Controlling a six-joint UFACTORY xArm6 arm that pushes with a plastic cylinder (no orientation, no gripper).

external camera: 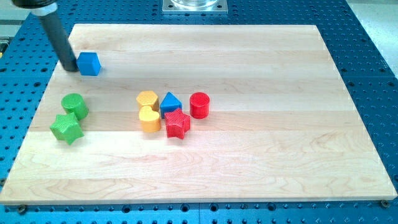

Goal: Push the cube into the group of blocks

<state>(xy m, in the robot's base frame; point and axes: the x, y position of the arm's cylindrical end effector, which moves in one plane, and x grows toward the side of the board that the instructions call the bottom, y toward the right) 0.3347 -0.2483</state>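
My tip point(68, 66) rests on the pale wooden surface point(261, 155) at the view's upper left, touching or just beside the left face of the blue cube point(89, 63). That side suits a shove toward the cluster lying down and to the view's right: two yellow blocks point(148, 111), a blue triangular block point(170, 102), a ridged red star point(177, 124) and a red cylinder point(199, 104). A green cylinder point(74, 105) and green star point(66, 127) sit apart. There is no pincer, only a smooth dark rod.
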